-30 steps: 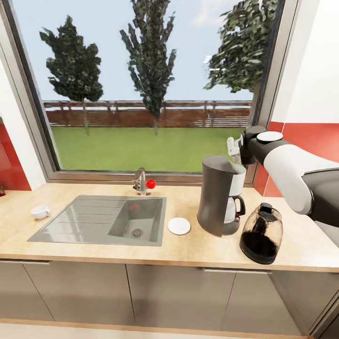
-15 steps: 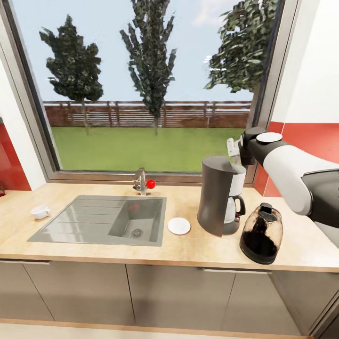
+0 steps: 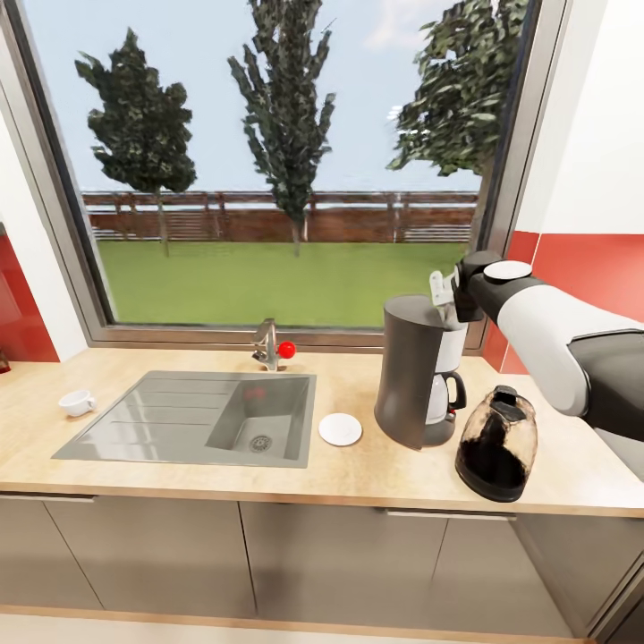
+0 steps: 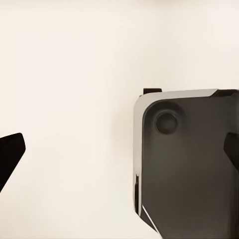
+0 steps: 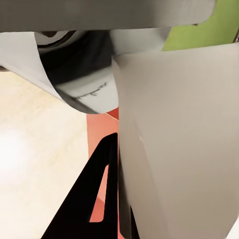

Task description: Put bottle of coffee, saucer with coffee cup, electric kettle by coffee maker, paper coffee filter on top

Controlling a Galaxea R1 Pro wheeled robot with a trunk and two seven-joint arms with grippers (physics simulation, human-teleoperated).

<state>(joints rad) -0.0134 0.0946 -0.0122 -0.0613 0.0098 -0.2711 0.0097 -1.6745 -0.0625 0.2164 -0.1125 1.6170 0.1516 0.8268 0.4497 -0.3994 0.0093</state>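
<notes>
The paper filter (image 5: 169, 149) hangs pinched in the right end effector (image 3: 444, 291), just above the coffee maker (image 3: 419, 371) at centre right. The step in hand seems to be setting it on top; next it must come down square before release. The saucer (image 3: 341, 429) and kettle (image 3: 496, 443) flank the maker; the cup (image 3: 77, 402) sits far left on the wooden bench (image 3: 358, 465). The left end effector is open and empty. Window and trees lie behind.

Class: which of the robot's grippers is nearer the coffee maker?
The right. The right gripper is at the top back edge of the coffee maker, holding a paper filter. The left gripper's fingertips face a pale surface, away from it.
</notes>
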